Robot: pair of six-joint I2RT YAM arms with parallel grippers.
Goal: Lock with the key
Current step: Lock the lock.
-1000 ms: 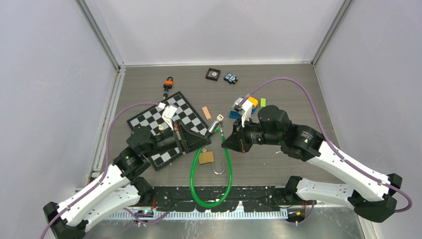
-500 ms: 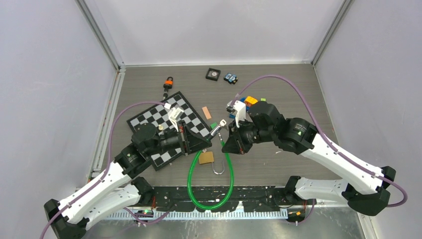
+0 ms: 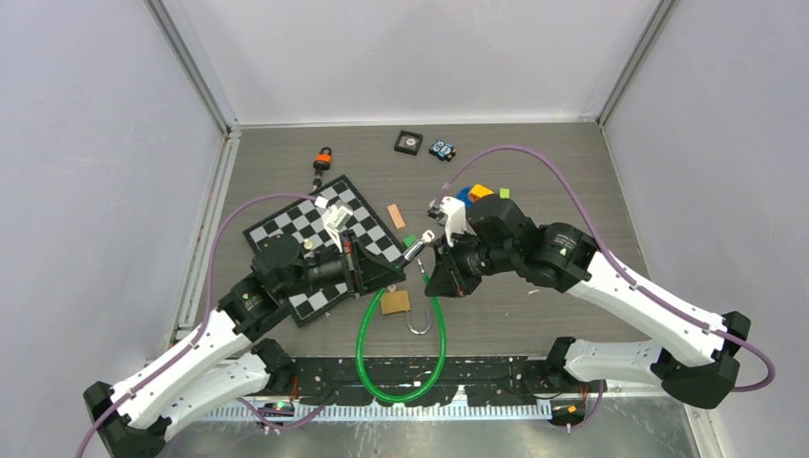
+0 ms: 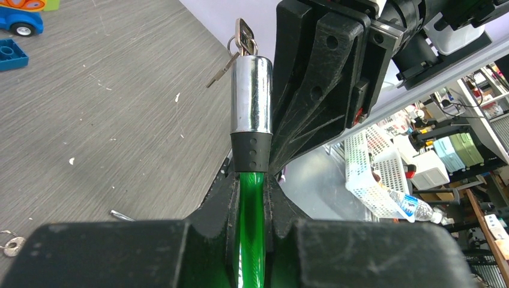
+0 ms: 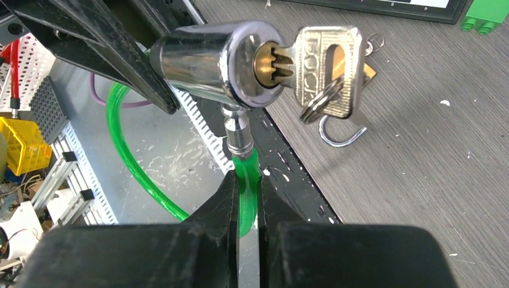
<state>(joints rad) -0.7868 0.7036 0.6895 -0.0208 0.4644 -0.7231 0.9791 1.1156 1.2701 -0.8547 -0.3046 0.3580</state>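
A green cable lock (image 3: 401,389) loops off the table's near edge. My left gripper (image 4: 251,186) is shut on the cable just below the black collar of the chrome lock cylinder (image 4: 251,90), and holds it up above the table. The key (image 5: 327,66), on a ring with a spare key, sits in the cylinder's end (image 5: 267,63). My right gripper (image 5: 245,180) is shut on the cable's other end. Its metal pin (image 5: 238,132) points up, just short of the cylinder's side. In the top view, both grippers meet around the cylinder (image 3: 412,250) at mid-table.
A checkerboard (image 3: 286,224) lies under the left arm, with an orange padlock (image 3: 323,157) behind it. A brass padlock (image 3: 396,301) with its shackle open lies below the cylinder. Toy blocks (image 3: 472,194), a black box (image 3: 408,142) and a small blue car (image 3: 441,149) sit farther back.
My right arm has moved left, its cable end still close to the lock cylinder. My left arm shifted a little to the right, then held still.
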